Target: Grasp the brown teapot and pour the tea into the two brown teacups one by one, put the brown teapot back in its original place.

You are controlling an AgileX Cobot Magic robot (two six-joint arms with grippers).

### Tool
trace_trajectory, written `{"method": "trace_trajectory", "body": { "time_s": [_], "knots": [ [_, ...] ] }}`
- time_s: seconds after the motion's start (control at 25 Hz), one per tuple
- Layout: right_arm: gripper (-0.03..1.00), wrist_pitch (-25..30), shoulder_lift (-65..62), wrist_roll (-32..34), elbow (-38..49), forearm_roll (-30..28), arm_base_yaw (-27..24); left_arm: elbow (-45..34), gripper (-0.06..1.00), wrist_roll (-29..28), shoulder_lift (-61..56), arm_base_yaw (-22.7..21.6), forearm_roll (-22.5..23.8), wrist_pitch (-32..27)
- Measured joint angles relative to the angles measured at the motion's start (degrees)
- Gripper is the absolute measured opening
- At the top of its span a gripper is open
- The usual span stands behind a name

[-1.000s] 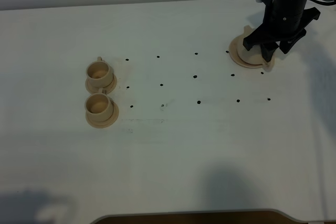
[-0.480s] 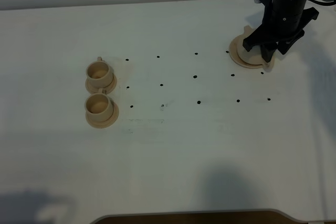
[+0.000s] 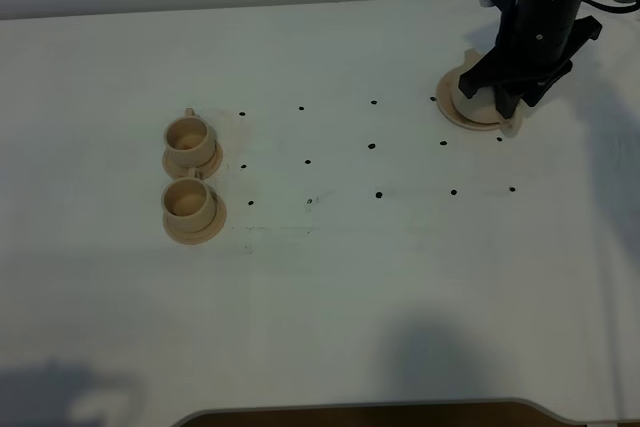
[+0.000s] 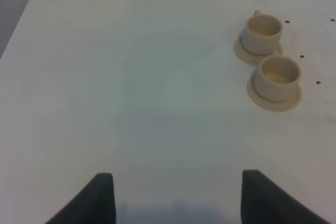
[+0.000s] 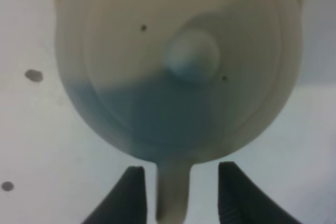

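1. Sitting on a flat round beige clay disc (image 3: 468,120) at the far right of the white table (image 3: 330,287), the small squat beige-tan clay teapot (image 5: 178,66) was upright with its knobbed lid on.
2. The right gripper (image 5: 178,195) hung directly over it, black fingers (image 5: 129,195) spread either side of the loop handle (image 5: 171,198) with a slim gap on each side, pinching nothing.
3. The farther teacup (image 3: 188,135) and the nearer teacup (image 3: 187,200), matching small beige-tan clay cups on round saucers, stood just beside each other at the table's left, well apart from the teapot.
4. The left gripper (image 4: 178,198) hovered over bare table apart from the cups, its fingers (image 4: 100,200) spread wide and holding nothing.
5. Small black dots (image 3: 372,146) marked the table between cups and teapot.
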State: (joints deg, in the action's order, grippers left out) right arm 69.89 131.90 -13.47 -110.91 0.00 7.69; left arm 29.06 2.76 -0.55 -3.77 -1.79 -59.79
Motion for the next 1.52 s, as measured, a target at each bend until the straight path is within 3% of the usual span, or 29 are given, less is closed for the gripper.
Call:
{"method": "trace_trajectory", "body": {
  "time_s": [0.28,1.52],
  "knots": [
    [0.12,0.1,0.0,-0.1,0.0,0.0,0.0,0.0,0.55,0.0,0.0,0.0,0.0,0.0],
    [0.12,-1.6,-1.2,-1.3,0.0,3.5,-0.1,0.0,0.55,0.0,0.0,0.0,0.0,0.0]
  ]
}}
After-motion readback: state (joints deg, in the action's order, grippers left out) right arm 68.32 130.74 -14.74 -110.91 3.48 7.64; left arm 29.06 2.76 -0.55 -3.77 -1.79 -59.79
